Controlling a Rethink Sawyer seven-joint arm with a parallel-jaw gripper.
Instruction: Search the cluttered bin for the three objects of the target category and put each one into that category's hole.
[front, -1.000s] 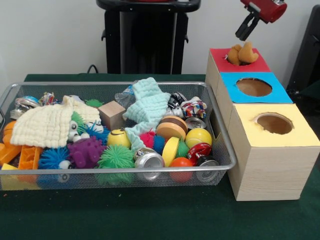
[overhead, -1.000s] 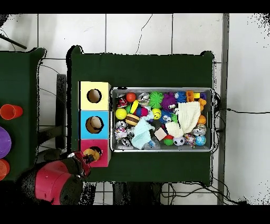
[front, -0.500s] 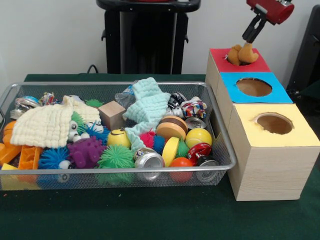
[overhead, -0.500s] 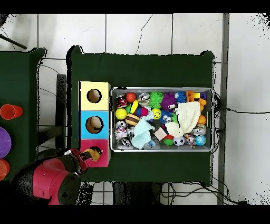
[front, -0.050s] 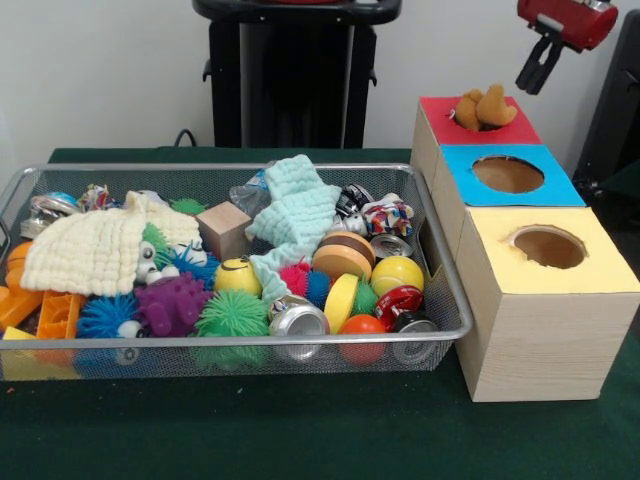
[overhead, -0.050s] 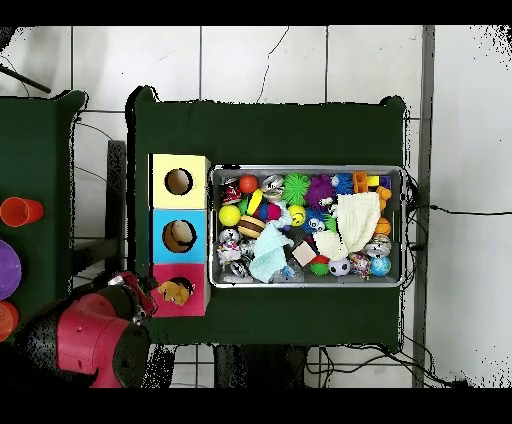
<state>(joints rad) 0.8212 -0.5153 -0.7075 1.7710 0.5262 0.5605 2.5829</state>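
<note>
So the gripper (front, -0.050s: 537, 68) is up in the air to the right of the red box (front, -0.050s: 437, 118), well clear of it. It's not carrying anything; the claw is closed. The orange plush toy (front, -0.050s: 482, 108) sits in the red box's hole, half poking out, so I'd say that drop is done but not fully sunk in. Next step is probably heading back left to the wire bin (front, -0.050s: 150, 345) to dig through the clutter for another plush, maybe under the cream cloth (front, -0.050s: 90, 250) or mint cloth (front, -0.050s: 298, 212).
</note>
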